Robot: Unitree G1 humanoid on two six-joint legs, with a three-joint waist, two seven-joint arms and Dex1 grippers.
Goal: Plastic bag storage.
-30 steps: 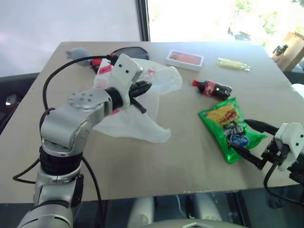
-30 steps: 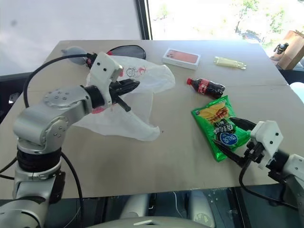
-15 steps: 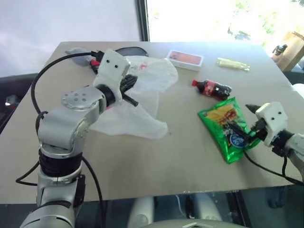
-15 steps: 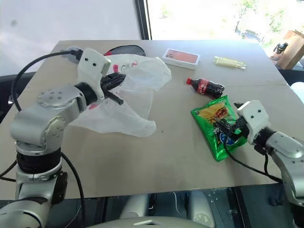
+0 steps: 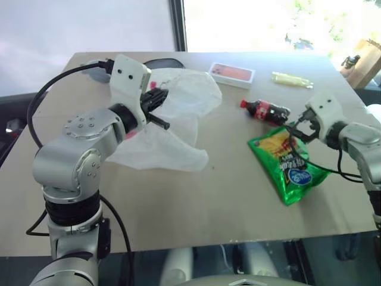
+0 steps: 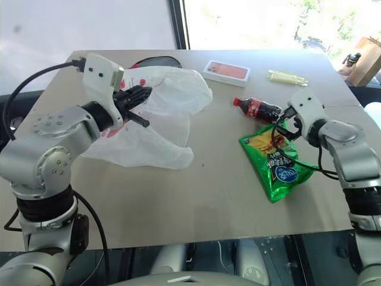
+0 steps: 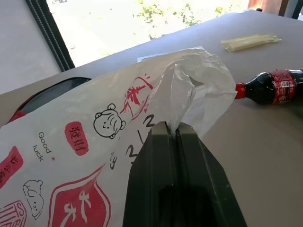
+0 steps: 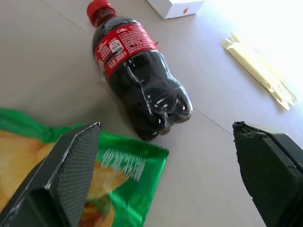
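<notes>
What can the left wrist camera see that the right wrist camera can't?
Left wrist view alone: the plastic bag, its red drawings, pinched in the shut left gripper. Right wrist view alone: the green chip packet and the open right gripper. Both: the cola bottle, a white box, a yellow packet and the table.

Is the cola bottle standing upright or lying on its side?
Lying on its side. The cola bottle rests flat on the table, red cap pointing sideways, beside the green chip packet.
</notes>
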